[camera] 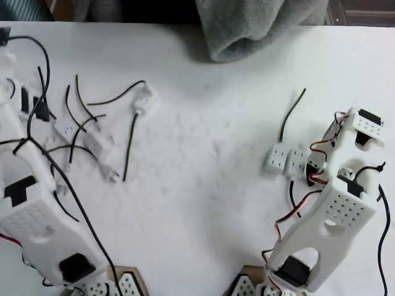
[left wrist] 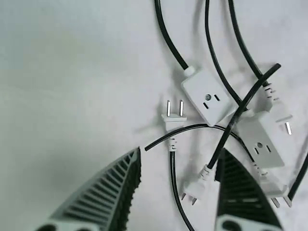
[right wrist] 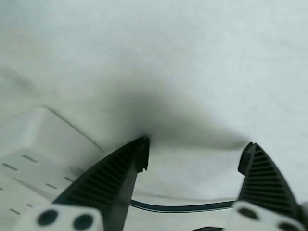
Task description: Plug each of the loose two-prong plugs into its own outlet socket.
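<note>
Left wrist view: left gripper has its jaws spread wide and holds nothing, hovering over the white table. A small plug lies flat on the table, seen in the gap between the fingers. Just past it is a two-prong plug, flat, prongs bare, just beside the nearest outlet socket and not inserted. A second socket lies next to the first. Black cables cross over both, and another loose plug lies beside the second socket.

Right wrist view: right gripper is also wide open and empty, low over the table. A black cable runs across between the fingers close to the camera. Beyond it, an outlet block sits just beside one finger.

The high view adds the layout. The left arm stretches along the table's left edge, from the near side toward the far side. The tangle of plugs and sockets lies just inboard of it. The right arm is folded at the near right corner, its far end next to a pair of outlet blocks that touch each other, well apart from the tangle. A grey cloth lies at the far edge.
</note>
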